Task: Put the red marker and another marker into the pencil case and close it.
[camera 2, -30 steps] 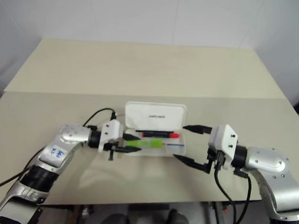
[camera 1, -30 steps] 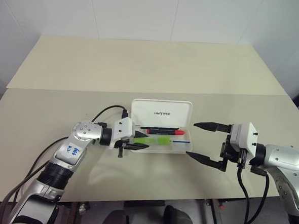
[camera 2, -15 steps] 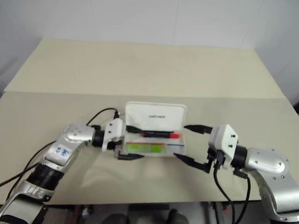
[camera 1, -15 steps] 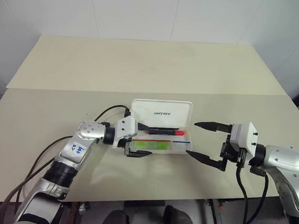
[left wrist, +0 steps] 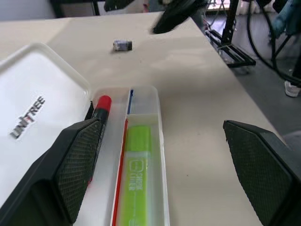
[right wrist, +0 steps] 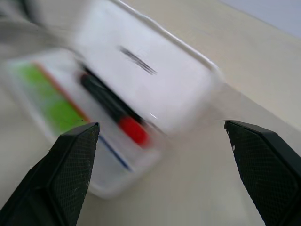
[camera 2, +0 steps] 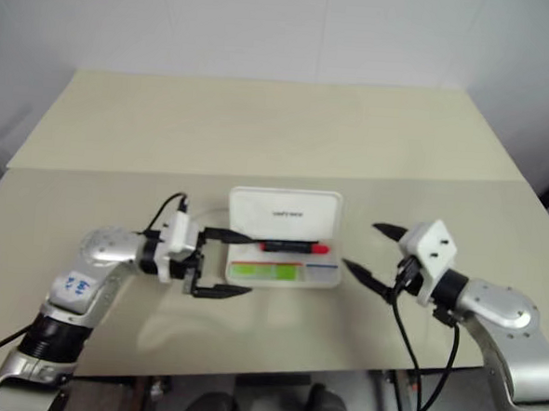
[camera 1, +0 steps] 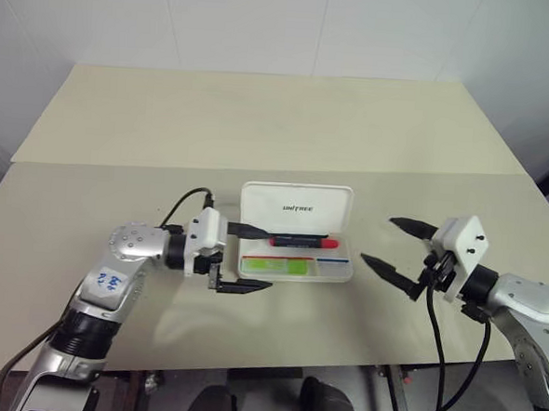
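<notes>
White case [camera 1: 296, 235] lay open with its lid up behind the tray, long axis running between both grippers; red marker [camera 1: 302, 242] and green marker [camera 1: 276, 264] lay inside. Left gripper [camera 1: 249, 257], jaws wide, sat nearer than right gripper [camera 1: 395, 243], also wide.

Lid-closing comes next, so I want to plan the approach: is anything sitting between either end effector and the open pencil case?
Nothing visible. The left end effector and right end effector flank the pencil case, with bare table between.
</notes>
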Robot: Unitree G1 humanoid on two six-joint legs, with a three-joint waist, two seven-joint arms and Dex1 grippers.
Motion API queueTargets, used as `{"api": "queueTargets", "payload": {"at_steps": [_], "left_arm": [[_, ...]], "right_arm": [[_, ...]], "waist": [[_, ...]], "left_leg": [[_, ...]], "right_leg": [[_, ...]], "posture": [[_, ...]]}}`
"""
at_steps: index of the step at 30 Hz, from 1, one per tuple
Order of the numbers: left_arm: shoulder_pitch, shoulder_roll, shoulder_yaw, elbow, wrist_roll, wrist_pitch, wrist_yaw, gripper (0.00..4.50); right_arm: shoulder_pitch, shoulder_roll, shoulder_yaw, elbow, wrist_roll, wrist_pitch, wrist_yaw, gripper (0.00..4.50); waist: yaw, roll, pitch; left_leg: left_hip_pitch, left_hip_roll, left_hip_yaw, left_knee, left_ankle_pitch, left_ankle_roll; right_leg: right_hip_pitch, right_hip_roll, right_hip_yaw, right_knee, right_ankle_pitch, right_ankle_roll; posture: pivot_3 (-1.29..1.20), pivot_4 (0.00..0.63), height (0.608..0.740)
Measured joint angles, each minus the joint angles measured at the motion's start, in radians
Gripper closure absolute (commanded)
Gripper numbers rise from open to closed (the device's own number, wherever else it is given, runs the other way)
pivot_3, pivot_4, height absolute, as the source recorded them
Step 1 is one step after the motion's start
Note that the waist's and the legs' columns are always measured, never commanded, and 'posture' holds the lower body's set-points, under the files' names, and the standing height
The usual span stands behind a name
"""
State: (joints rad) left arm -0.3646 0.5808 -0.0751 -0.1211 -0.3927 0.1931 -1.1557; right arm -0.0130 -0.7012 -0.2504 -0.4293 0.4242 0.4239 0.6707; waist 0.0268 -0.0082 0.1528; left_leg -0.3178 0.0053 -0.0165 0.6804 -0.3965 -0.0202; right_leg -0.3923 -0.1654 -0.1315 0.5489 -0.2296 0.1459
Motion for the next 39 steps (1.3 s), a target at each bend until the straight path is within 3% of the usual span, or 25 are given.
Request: {"api": "queueTargets", "payload": {"at_steps": [4, 12, 22, 28, 31, 39], "left_arm": [[0.03, 0.033, 0.027, -0.019, -0.013, 0.001, -0.007, 0.02], [0.022, 0.064, 0.06, -0.007, -0.018, -0.004, -0.029, 0.02], [0.009, 0.172, 0.128, 0.017, -0.038, -0.002, -0.083, 0.02], [0.01, 0.186, 0.145, 0.018, -0.039, 0.002, -0.081, 0.02], [0.016, 0.188, 0.151, 0.017, -0.04, 0.004, -0.079, 0.0], [0.02, 0.212, 0.178, 0.015, -0.04, 0.006, -0.077, 0.0]], "right_arm": [[0.03, 0.064, -0.057, 0.001, -0.042, 0.046, -0.145, 0.0], [0.038, 0.146, -0.109, 0.099, -0.071, 0.062, -0.269, 0.0], [-0.092, 0.174, -0.068, 0.38, -0.157, -0.062, -0.29, 0.0], [-0.171, 0.196, -0.03, 0.532, -0.192, -0.138, -0.289, 0.0], [-0.2, 0.203, -0.019, 0.592, -0.197, -0.161, -0.284, 0.56], [-0.24, 0.206, 0.003, 0.653, -0.229, -0.187, -0.314, 3.36]], "waist": [[0.001, 0.0, 0.0], [-0.003, 0.001, 0.0], [-0.009, 0.003, 0.002], [-0.008, 0.004, 0.002], [-0.011, 0.004, 0.002], [-0.014, 0.003, 0.001]], "left_leg": [[0.0, 0.0, 0.0, 0.0, 0.0, 0.0], [0.0, 0.0, 0.001, -0.001, -0.001, 0.002], [0.001, 0.0, 0.002, -0.002, -0.001, 0.002], [0.001, 0.0, 0.001, -0.002, -0.001, 0.002], [0.001, 0.0, 0.002, -0.002, -0.001, 0.002], [0.001, 0.0, 0.001, -0.001, -0.001, 0.002]], "right_leg": [[0.0, 0.0, 0.0, 0.0, 0.0, 0.0], [0.0, 0.0, 0.001, 0.0, 0.0, -0.001], [-0.001, 0.0, 0.001, 0.0, 0.0, -0.001], [-0.001, 0.0, 0.001, 0.0, 0.0, -0.001], [-0.001, 0.0, 0.001, 0.0, 0.0, -0.001], [0.0, 0.0, 0.001, 0.0, 0.0, -0.001]], "posture": [[0.0, 0.15, 0.74], [0.0, 0.15, 0.74], [0.0, 0.15, 0.74], [0.0, 0.15, 0.74], [0.0, 0.15, 0.74], [0.0, 0.15, 0.74]]}}
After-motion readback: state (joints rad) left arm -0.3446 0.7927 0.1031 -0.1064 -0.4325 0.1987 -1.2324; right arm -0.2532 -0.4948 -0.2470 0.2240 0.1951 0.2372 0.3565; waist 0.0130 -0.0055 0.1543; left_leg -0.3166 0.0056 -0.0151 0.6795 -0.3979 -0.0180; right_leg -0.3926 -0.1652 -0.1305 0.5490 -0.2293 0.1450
